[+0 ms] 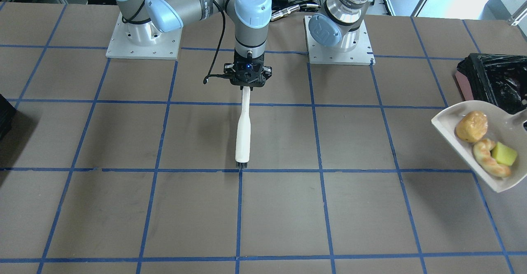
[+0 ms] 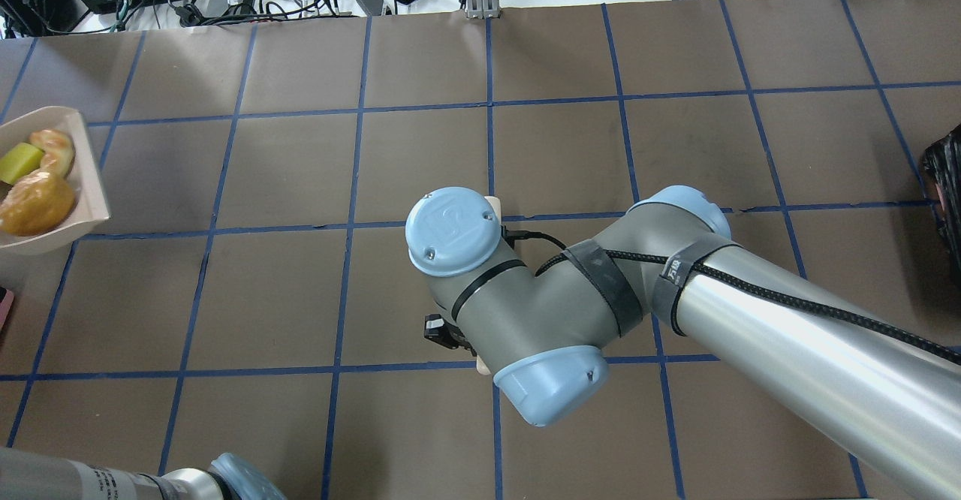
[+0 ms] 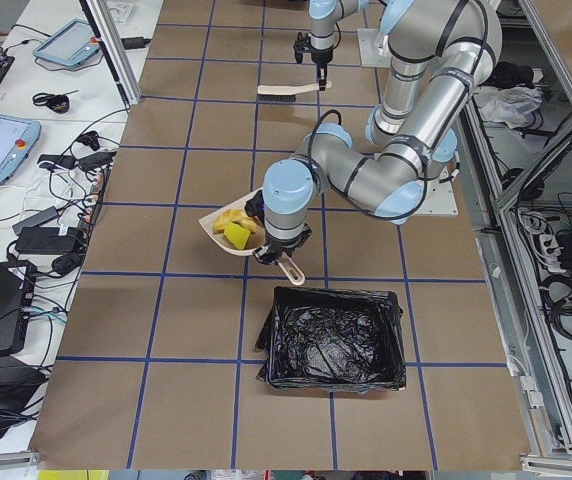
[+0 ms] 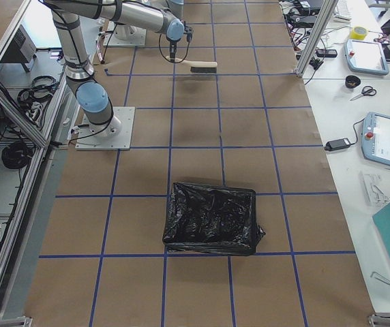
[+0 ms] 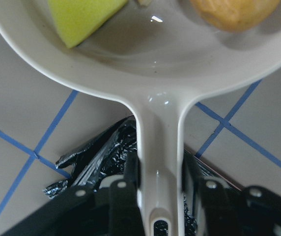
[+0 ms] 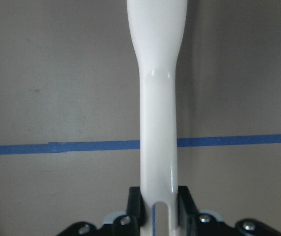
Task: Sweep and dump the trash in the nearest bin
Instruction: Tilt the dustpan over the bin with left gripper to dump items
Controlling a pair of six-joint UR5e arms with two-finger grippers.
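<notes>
- Right now my left end effector (image 5: 158, 181) is clenched on the handle of a white dustpan (image 5: 155, 73), with one finger on either side of it.
- All three pieces of trash lie in the dustpan. They are a golden-brown potato-like lump (image 1: 472, 126), a tan croissant-like twist (image 1: 490, 157) and a yellow-green cube (image 1: 504, 154); the cube touches the twist.
- The dustpan is at my left end of the table (image 1: 263, 216), just beside the pink bin (image 3: 334, 340) with its crinkled black bag.
- From my left wrist, the dustpan's handle is above the edge of the bag and the scoop is over bare table. The trash is not yet in the bin.
- My right end effector (image 1: 246, 85) is clenched on the handle of a white brush (image 1: 243, 134) near the middle of the table, well apart from the dustpan and the bin.
- The brush points away from my base, and its dark bristles (image 1: 242, 165) are at a crossing of blue tape lines (image 1: 123, 170). Whether the bristles touch the table I cannot tell.
</notes>
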